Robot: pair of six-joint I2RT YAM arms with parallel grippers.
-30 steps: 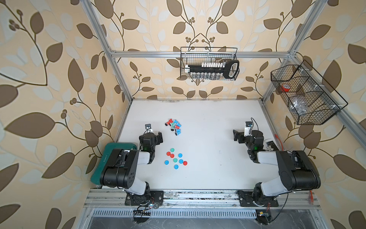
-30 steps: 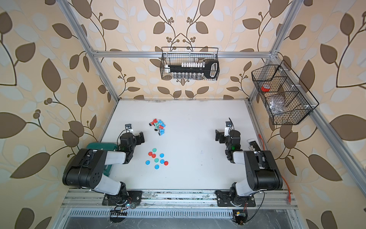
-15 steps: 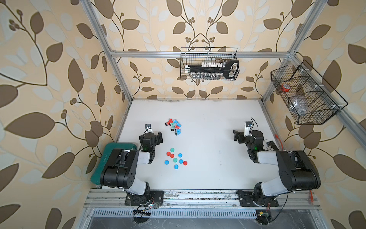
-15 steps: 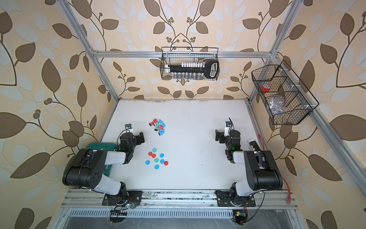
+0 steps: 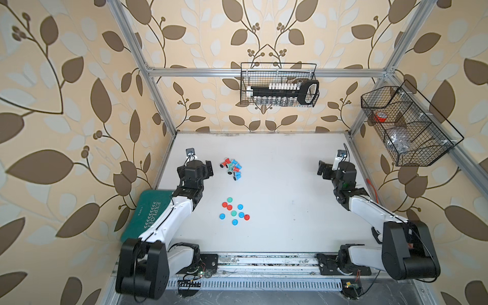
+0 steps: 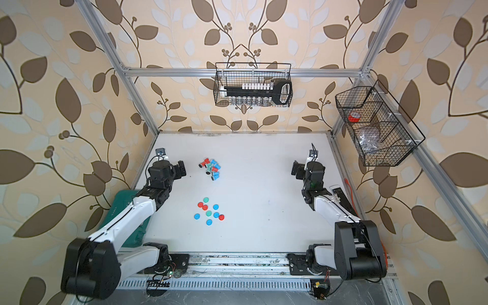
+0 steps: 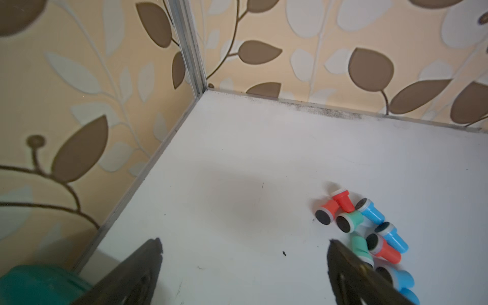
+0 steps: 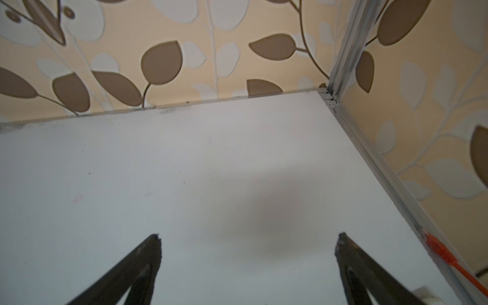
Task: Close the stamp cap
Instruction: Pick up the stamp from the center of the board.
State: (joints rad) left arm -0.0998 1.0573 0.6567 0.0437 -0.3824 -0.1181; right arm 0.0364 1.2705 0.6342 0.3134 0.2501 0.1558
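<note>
Several uncapped stamps [image 5: 232,169] [image 6: 211,169] in red, blue and green lie in a heap on the white table, left of centre toward the back. In the left wrist view the stamps [image 7: 367,227] show their dark ink faces. Several loose round caps [image 5: 233,213] [image 6: 210,214] in the same colours lie scattered nearer the front. My left gripper [image 5: 208,169] [image 6: 181,169] [image 7: 244,241] is open and empty, just left of the stamp heap. My right gripper [image 5: 324,170] [image 6: 297,169] [image 8: 249,236] is open and empty over bare table at the right side.
A green mat [image 5: 151,214] lies at the table's left edge under the left arm. Wire baskets hang on the back wall [image 5: 278,85] and the right wall [image 5: 404,126]. An orange cable [image 8: 449,261] runs along the table's right edge.
</note>
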